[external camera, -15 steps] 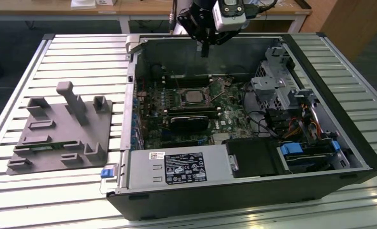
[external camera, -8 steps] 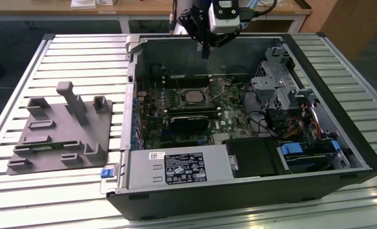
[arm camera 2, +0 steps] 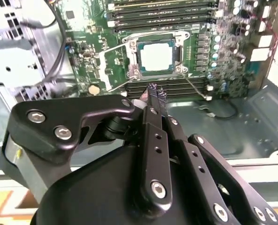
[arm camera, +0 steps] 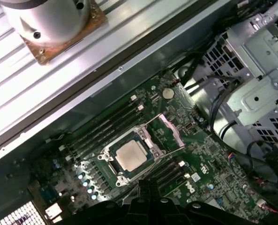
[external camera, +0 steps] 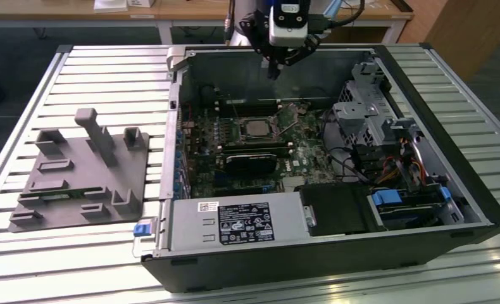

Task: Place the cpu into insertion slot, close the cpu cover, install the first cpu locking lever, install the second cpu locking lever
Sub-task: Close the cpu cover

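Silvery-beige, the cpu (arm camera 2: 156, 56) is seen seated in the insertion slot (arm camera 2: 132, 61), at six o'clock from the gripper (external camera: 275, 68) in the exterior view. The cpu cover (arm camera: 176, 131) appears swung up (so the chip is exposed). The fingers are pressed together on nothing and held clear of the board.

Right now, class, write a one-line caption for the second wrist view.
Shut gripper hovers above the motherboard; the chip already sits in its socket.
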